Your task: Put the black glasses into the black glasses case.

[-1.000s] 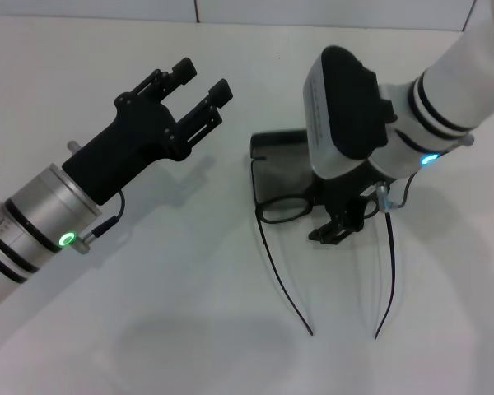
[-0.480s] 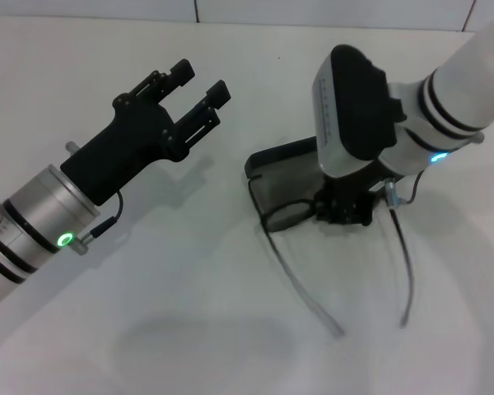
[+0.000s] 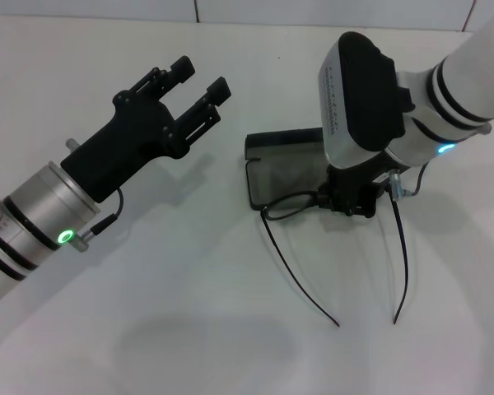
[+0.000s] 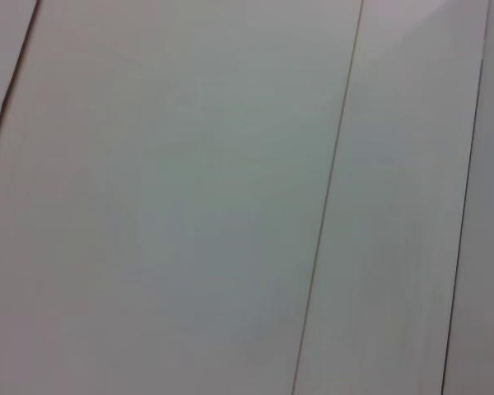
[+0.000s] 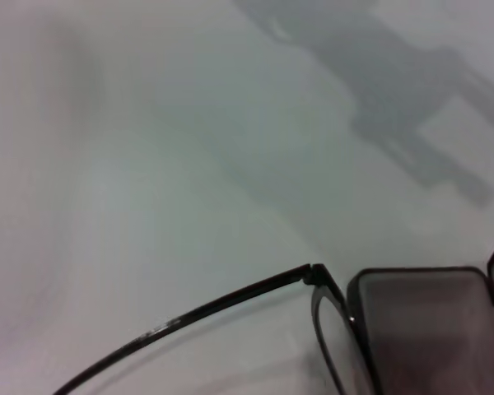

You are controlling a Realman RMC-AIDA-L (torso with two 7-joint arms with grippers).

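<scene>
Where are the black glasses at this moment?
In the head view, the black glasses are on the robot's right, front at the open black glasses case's near edge under the right gripper, temple arms unfolded toward the robot.

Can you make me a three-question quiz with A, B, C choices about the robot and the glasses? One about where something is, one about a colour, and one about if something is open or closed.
1. Where is the right pincer?
A. At the front of the black glasses, by the black glasses case
B. Far off at the table's edge
C. Under the left arm

2. What colour are the small lights on the arms' wrists?
A. Red
B. Green and blue
C. Yellow

3. How is the left pincer?
A. Shut on the glasses
B. Shut on the case
C. Open, holding nothing

Answers: 1 A, it sits at the frame, temple arms trailing over the white table. 2 B, left glows green, right blue. 3 C, its fingers are spread in the air.
</scene>
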